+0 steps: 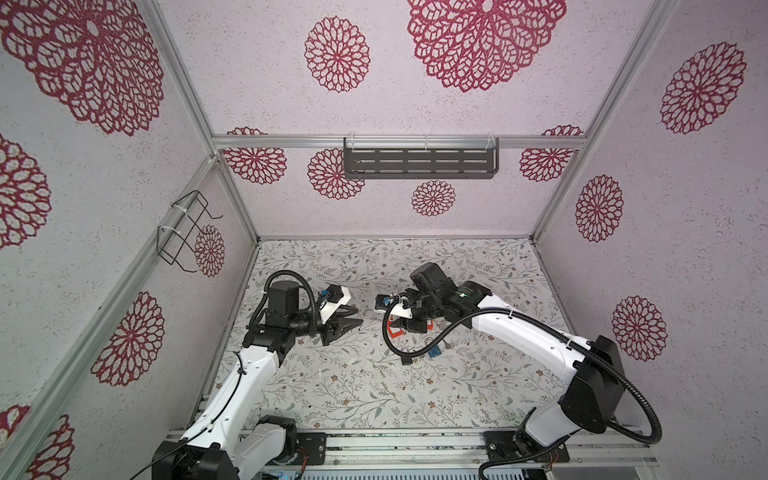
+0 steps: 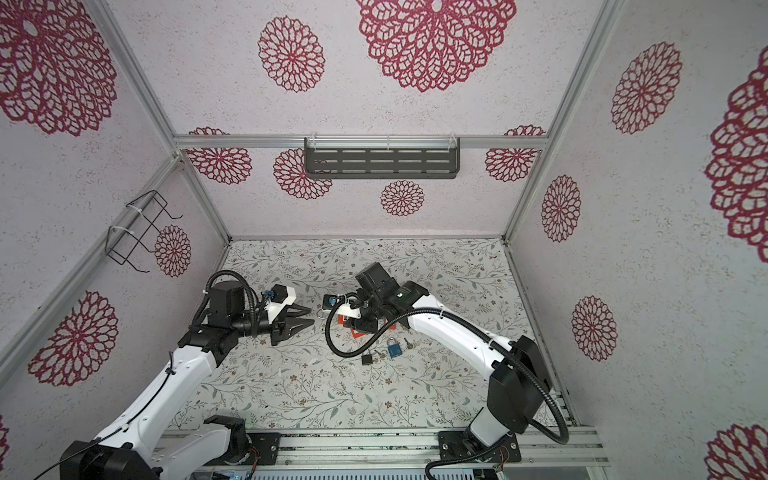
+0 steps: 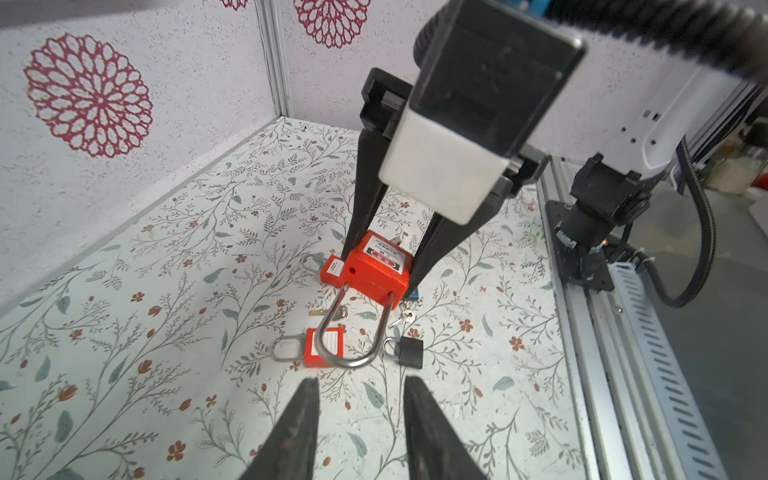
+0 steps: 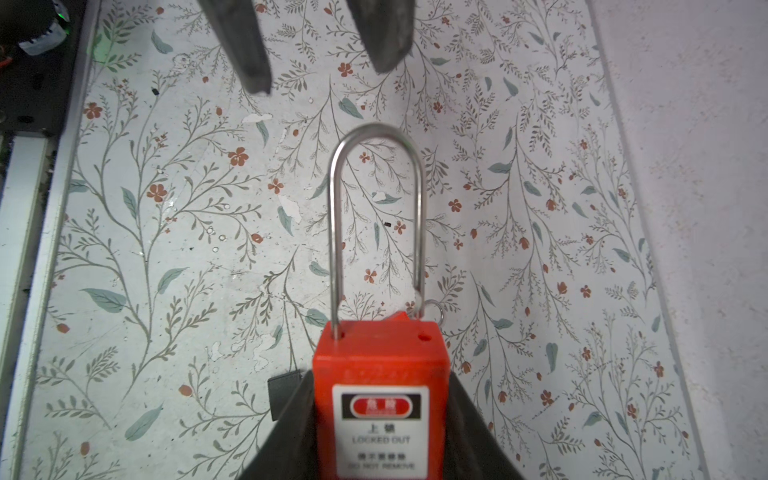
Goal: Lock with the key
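Left wrist view: the right gripper [image 3: 380, 270] is clamped on the body of the red padlock [image 3: 374, 272], holding it above the table [image 3: 166, 332]. The shackle [image 3: 353, 332] projects from the body straight toward the left gripper [image 3: 361, 384]. That gripper's jaws stand moderately parted with nothing between them. The shackle's bow sits just short of the left fingertips, roughly centred on their gap.

Right wrist view: the padlock's long axis runs from the right grasp toward the left fingers [image 4: 253, 50]. One shackle leg is seated in the body. The other ends just above its hole, so the shackle is judged open and not latched.

Both top views: the grippers face each other tip to tip near the middle of the table. The left arm is the free one and the nearer to the bow.

Loose keys [image 3: 405, 318] lie on the table beyond the held lock, near a black padlock [image 3: 409, 353] and a small red padlock [image 3: 324, 347]. Whether a key sits in the held lock's keyway cannot be told, as that end is hidden.

Judgement: the coming move depends on the left jaws staying in line with the shackle axis. An off-axis push could twist the body in the right grip.
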Available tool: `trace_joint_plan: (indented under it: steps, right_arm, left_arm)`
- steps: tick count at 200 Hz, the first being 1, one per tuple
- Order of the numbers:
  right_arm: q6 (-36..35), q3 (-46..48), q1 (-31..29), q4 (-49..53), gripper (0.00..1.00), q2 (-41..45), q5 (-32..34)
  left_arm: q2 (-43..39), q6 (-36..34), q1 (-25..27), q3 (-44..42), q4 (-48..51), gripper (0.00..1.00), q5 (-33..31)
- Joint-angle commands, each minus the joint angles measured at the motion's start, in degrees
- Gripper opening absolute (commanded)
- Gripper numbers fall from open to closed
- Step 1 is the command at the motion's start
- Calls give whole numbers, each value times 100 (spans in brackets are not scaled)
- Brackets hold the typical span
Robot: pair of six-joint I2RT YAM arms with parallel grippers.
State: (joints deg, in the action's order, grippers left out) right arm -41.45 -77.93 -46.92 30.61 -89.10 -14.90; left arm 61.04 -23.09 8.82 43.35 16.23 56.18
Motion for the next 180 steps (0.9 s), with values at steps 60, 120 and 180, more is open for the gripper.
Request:
trace_joint_plan:
  steps: [60,120,180]
  right_arm:
    - [-241,300,5,-799,15,478,486]
    - [-328,470,-48,-981,15,556,694]
    - [-408,527,-81,-1016,13,602,682]
  left_arm:
    - [458,1778,78,165,-783,29,268]
    - [750,2530,205,156,-1333,26,551]
    - [765,2151,348,304,-900,23,151]
